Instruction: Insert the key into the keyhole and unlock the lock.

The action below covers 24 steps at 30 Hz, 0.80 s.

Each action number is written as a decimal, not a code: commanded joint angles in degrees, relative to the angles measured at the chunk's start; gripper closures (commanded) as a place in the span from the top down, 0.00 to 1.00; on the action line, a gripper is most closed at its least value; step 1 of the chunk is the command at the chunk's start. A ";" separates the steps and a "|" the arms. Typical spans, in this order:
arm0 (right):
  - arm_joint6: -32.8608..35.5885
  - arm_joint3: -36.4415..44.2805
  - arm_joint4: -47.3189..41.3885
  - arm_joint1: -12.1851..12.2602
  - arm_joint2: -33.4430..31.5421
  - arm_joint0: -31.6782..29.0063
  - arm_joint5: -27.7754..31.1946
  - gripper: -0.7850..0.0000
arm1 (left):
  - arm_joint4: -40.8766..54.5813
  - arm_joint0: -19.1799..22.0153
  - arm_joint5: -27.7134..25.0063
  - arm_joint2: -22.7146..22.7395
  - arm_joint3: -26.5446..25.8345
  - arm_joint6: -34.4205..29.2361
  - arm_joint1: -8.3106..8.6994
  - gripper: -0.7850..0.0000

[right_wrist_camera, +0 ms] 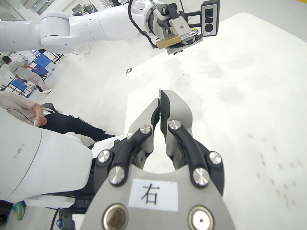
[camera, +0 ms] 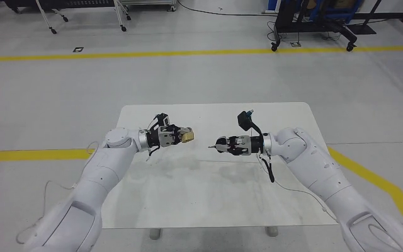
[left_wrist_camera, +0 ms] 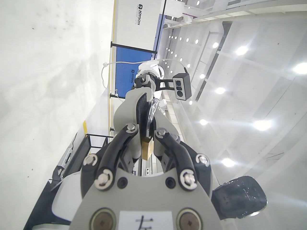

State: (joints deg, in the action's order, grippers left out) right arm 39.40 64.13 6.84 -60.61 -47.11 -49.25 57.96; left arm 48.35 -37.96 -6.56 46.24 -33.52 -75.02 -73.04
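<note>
left fingers (left_wrist_camera: 126,105) clamped on lock (left_wrist_camera: 146,148), right fingers (right_wrist_camera: 178,107) pinching key (camera: 211,147), well apart

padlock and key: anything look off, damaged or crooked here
Nothing looks damaged or dropped. The left gripper clamps the padlock above the table, and the right gripper pinches the key, aimed at it across a gap. In the top view the key tip sits off the padlock's line, so they don't look aligned yet.

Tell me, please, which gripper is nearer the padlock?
Left. The left gripper holds the padlock between its fingers; the right gripper, pinching the key, faces it across a gap.
</note>
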 commanded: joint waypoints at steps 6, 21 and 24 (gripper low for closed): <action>-3.46 1.92 -1.94 -0.25 -0.80 -0.12 -1.96 0.00 | -2.87 -2.56 10.42 1.24 -2.00 8.83 1.21 0.00; -5.53 2.29 -22.14 -1.03 -2.97 -2.27 -10.22 0.00 | 16.22 -0.89 24.45 2.56 -5.11 17.55 -3.67 0.00; -3.20 2.60 -24.21 -1.05 -3.01 -2.27 -9.88 0.00 | 16.22 -0.89 24.45 2.56 -5.11 17.55 -3.67 0.00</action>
State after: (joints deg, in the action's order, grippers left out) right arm 36.04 66.69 -17.35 -61.67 -50.11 -51.54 48.00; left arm 64.73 -38.83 17.92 48.78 -38.55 -57.49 -76.75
